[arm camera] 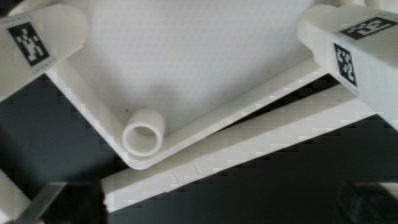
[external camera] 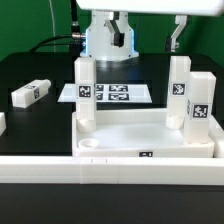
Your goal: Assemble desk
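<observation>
Hovering: pincer [external camera: 148, 35] wide apart, empty, up above the tabletop [external camera: 140, 125]
Loose leg [external camera: 30, 93]: lying flat by the edge of the table [external camera: 45, 68], way off to the exterior view's left of the pincer

no text or numbers can be read.

Exterior camera sits out front, a little above the black worktop [external camera: 40, 70], and faces straight across to the white robot arm [external camera: 100, 35] at the back. It's mid-range, with the whole layout in frame. Wrist camera points steeply down, close in on one round corner socket [arm camera: 148, 130] of the large white plastic rimmed tabletop [arm camera: 178, 70]. Both views share that tabletop and its upright white square-section leg blocks [external camera: 86, 90].
</observation>
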Motion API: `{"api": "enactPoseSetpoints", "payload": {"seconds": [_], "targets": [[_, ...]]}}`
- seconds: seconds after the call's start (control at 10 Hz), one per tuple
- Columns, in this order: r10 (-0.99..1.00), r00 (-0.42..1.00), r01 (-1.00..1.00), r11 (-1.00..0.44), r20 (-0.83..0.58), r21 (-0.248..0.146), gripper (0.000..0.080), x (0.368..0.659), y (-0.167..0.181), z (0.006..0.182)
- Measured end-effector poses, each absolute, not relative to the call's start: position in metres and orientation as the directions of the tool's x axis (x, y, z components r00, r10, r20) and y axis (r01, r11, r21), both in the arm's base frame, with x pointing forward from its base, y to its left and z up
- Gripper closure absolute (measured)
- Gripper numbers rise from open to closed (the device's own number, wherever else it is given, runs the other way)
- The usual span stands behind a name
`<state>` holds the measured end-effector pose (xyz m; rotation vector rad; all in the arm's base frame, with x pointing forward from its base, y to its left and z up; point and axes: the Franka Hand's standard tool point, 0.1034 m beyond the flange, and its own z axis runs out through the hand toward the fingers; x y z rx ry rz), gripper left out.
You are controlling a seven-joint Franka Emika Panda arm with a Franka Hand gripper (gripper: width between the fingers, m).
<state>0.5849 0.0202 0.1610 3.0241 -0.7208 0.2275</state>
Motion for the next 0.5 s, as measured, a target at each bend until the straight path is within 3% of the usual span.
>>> {"api": "enactPoseSetpoints", "payload": {"seconds": [0.4,0.5], "targets": [[-0.412,0.899,-0.415,-0.91,0.147,-0.014,0.0151,0.58,0.017,0.16],[-0.384,0.912,-0.382,-0.923,0.145,-0.041,0.0151,0.56,-0.002,0.163]]}}
